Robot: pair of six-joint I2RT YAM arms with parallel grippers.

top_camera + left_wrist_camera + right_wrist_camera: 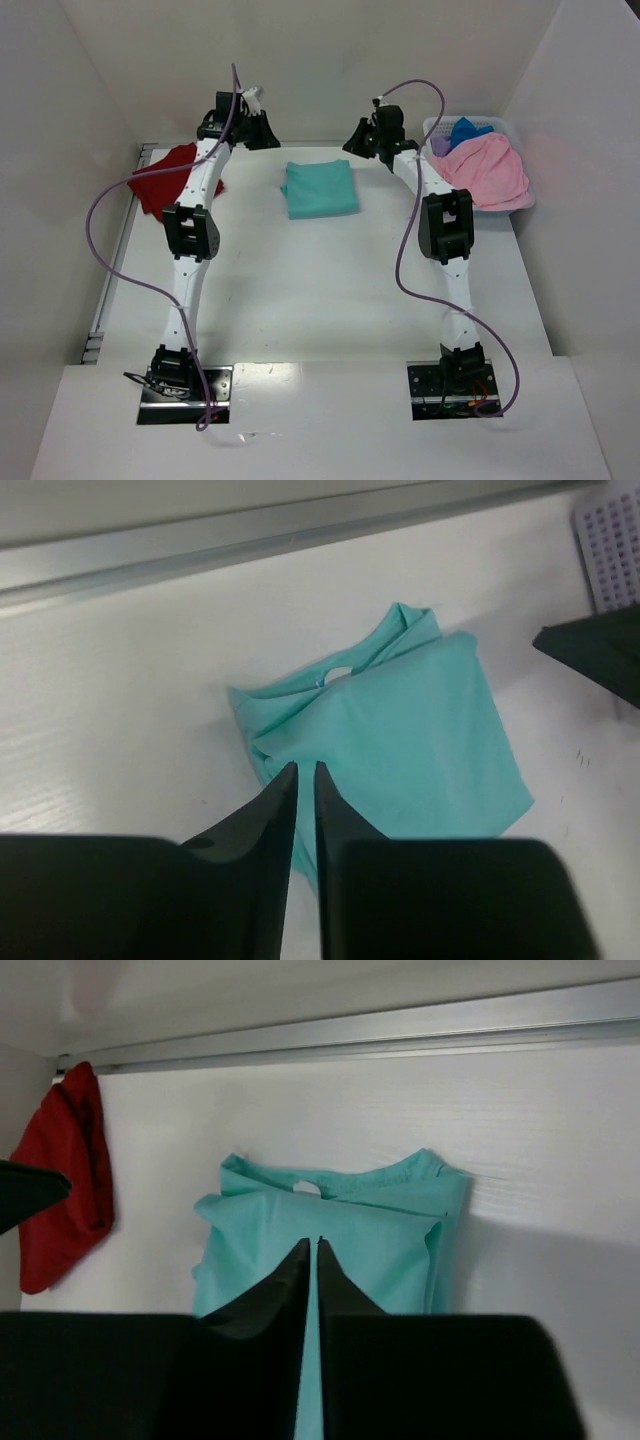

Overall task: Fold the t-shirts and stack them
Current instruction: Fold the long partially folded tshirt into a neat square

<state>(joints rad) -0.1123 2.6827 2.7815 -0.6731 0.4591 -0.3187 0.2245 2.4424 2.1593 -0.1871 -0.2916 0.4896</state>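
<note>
A folded teal t-shirt (320, 190) lies flat at the back middle of the table, collar toward the far rail. It also shows in the left wrist view (400, 740) and the right wrist view (330, 1230). My left gripper (265, 135) hovers to its left and my right gripper (355, 140) to its right, both raised above the cloth. The left gripper (306, 765) has its jaws almost together with nothing between them. So does the right gripper (313, 1241). A folded dark red t-shirt (170, 175) lies at the back left (60, 1190).
A white perforated basket (522, 200) at the back right holds a pink shirt (485, 170), a blue one (468, 130) and a purple one (440, 146). Its corner shows in the left wrist view (610, 550). A metal rail (350, 1030) runs along the far edge.
</note>
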